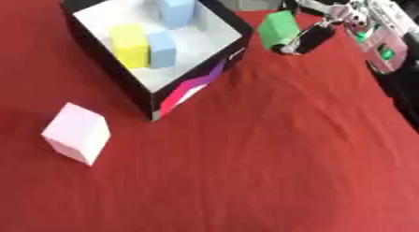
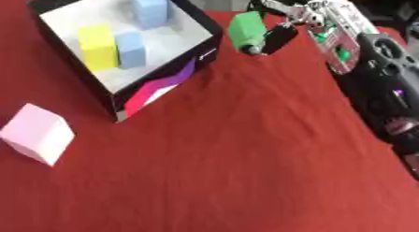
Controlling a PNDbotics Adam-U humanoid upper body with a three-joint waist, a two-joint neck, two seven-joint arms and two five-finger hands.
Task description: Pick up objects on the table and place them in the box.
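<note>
Right hand (image 2: pixel 282 32) clamped on tilted green block (image 1: pixel 278 29), beside box (image 1: pixel 237 24).

Even, bright light; soft motion blur throughout, faint shadows.

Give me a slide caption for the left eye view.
Right robot hand holds a green block beside the box; pink block waits.
</note>
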